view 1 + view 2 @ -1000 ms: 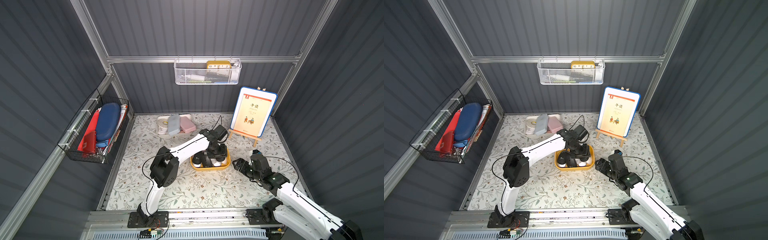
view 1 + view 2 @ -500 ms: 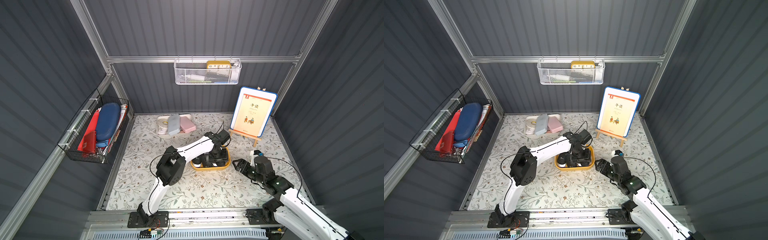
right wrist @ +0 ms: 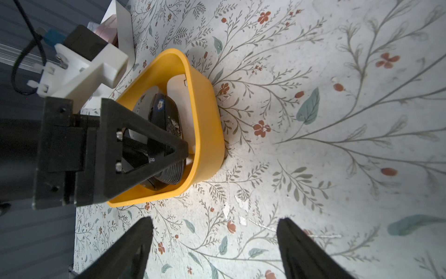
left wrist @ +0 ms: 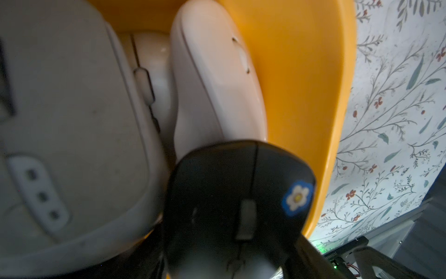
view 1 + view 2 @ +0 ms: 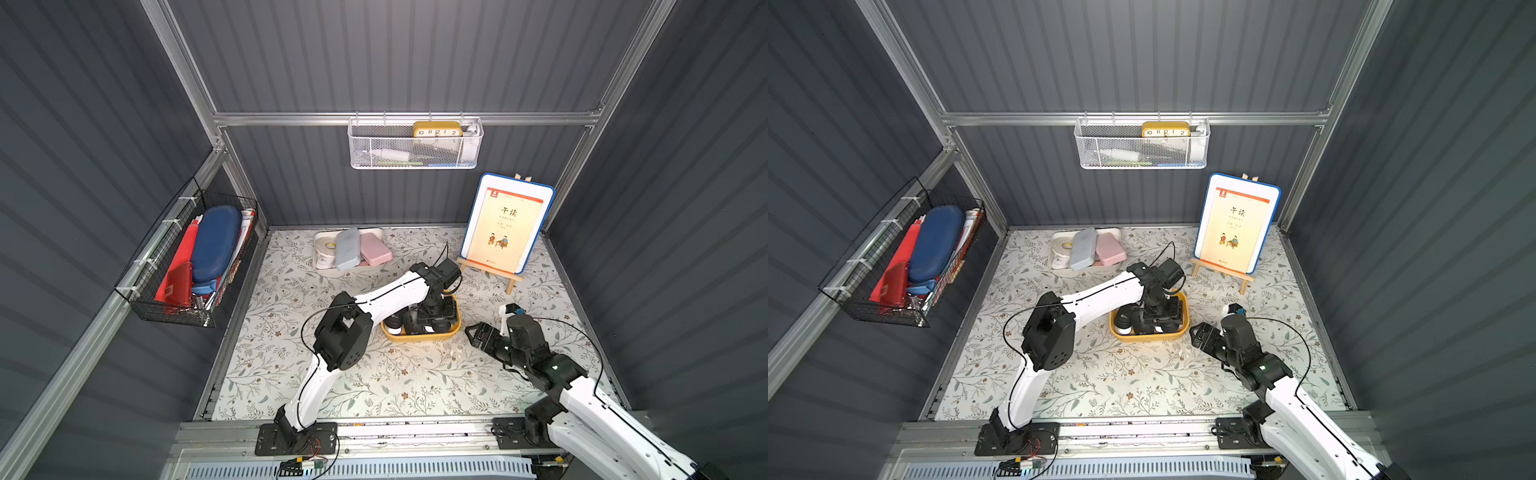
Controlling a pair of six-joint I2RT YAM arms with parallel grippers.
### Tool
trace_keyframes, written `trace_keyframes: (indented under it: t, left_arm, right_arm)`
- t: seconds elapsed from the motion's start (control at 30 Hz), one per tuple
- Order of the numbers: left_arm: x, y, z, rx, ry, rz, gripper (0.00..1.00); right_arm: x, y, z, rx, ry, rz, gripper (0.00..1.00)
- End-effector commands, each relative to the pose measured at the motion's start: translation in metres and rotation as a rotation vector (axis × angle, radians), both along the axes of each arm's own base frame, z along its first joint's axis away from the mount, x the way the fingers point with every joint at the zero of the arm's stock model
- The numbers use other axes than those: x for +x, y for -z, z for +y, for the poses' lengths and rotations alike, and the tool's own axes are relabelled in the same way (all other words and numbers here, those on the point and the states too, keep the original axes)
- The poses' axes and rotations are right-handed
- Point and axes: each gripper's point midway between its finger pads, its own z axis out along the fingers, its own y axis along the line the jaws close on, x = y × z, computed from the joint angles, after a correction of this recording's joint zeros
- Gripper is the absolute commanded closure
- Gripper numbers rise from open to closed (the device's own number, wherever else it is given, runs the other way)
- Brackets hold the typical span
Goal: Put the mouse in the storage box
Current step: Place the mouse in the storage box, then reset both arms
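The storage box [image 5: 419, 336] [image 5: 1150, 337] is a yellow tub on the floral mat, with several mice in it. My left gripper [image 5: 432, 318] [image 5: 1158, 318] reaches down into it. In the left wrist view a black mouse [image 4: 229, 188] with a blue flower sticker lies between the jaws of the left gripper [image 4: 231, 241], against the box's yellow wall [image 4: 301, 96]. Whether the jaws still press on it does not show. In the right wrist view the mouse [image 3: 161, 108] rests inside the box [image 3: 207, 120]. My right gripper [image 5: 473, 334] [image 5: 1196, 334] [image 3: 214, 220] stands open and empty just beside the box.
A white mouse [image 4: 212, 84] and a grey one [image 4: 72, 120] also lie in the box. A white tray [image 5: 322, 266] with cases sits at the back. A book on an easel [image 5: 505, 226] stands back right. Wire baskets hang on the left wall [image 5: 187, 257] and the back wall [image 5: 415, 145].
My left arm has lowered its wrist into the yellow box, and its elbow has swung toward the middle of the mat. The right arm has shifted only slightly.
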Motion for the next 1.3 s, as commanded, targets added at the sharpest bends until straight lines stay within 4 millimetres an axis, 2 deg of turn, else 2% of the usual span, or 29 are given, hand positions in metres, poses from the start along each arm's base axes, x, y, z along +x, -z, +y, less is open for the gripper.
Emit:
trace_keyframes:
  t: [0.0, 0.13, 0.33, 0.43, 0.53, 0.73, 0.8, 0.87, 1.0, 1.03, 1.07, 1.13, 1.17, 1.2, 1.27]
  left_arm:
    - [-0.004, 0.014, 0.009, 0.054, 0.002, 0.023, 0.25]
    - [-0.003, 0.007, 0.010, 0.055, 0.003, 0.013, 0.25]
    - [0.002, -0.029, 0.008, 0.020, -0.001, -0.038, 0.23]
    - [0.006, -0.053, 0.009, 0.000, -0.008, -0.080, 0.20]
    - [0.010, -0.079, 0.013, -0.011, -0.011, -0.129, 0.13]
    - [0.018, -0.141, 0.027, -0.045, -0.015, -0.270, 0.01]
    - [0.020, -0.161, 0.035, -0.049, -0.017, -0.331, 0.01]
    - [0.027, -0.176, 0.053, -0.001, -0.047, -0.413, 0.01]
    - [0.044, -0.179, 0.109, 0.242, -0.112, -0.569, 0.01]
    - [0.047, -0.182, 0.120, 0.294, -0.132, -0.599, 0.01]
    - [0.050, -0.185, 0.135, 0.355, -0.173, -0.642, 0.01]
    - [0.060, -0.198, 0.164, 0.449, -0.266, -0.764, 0.00]
    - [0.064, -0.203, 0.176, 0.489, -0.284, -0.834, 0.01]
    - [0.067, -0.206, 0.179, 0.503, -0.250, -0.881, 0.01]
    - [0.070, -0.210, 0.171, 0.486, -0.101, -0.958, 0.01]
  right_arm:
    - [0.000, -0.009, 0.002, -0.002, -0.019, -0.016, 0.15]
    - [0.000, -0.011, 0.001, 0.000, -0.019, -0.020, 0.15]
    - [0.000, -0.015, 0.002, 0.005, -0.026, -0.035, 0.15]
    - [0.001, -0.019, 0.003, 0.003, -0.032, -0.042, 0.15]
    - [0.002, -0.022, 0.003, -0.001, -0.033, -0.049, 0.14]
    - [0.009, -0.037, 0.004, -0.022, -0.043, -0.073, 0.14]
    - [0.012, -0.046, 0.003, -0.046, -0.049, -0.091, 0.14]
    - [0.018, -0.060, -0.005, -0.118, -0.041, -0.114, 0.14]
    - [0.034, -0.097, -0.035, -0.306, 0.062, -0.158, 0.13]
    - [0.039, -0.107, -0.037, -0.335, 0.067, -0.176, 0.11]
    - [0.044, -0.114, -0.039, -0.366, 0.069, -0.193, 0.02]
    - [0.056, -0.125, -0.041, -0.418, 0.077, -0.217, 0.01]
    - [0.061, -0.130, -0.035, -0.429, 0.041, -0.236, 0.01]
    - [0.065, -0.135, -0.030, -0.436, 0.008, -0.253, 0.01]
    - [0.074, -0.151, -0.024, -0.457, -0.026, -0.299, 0.01]
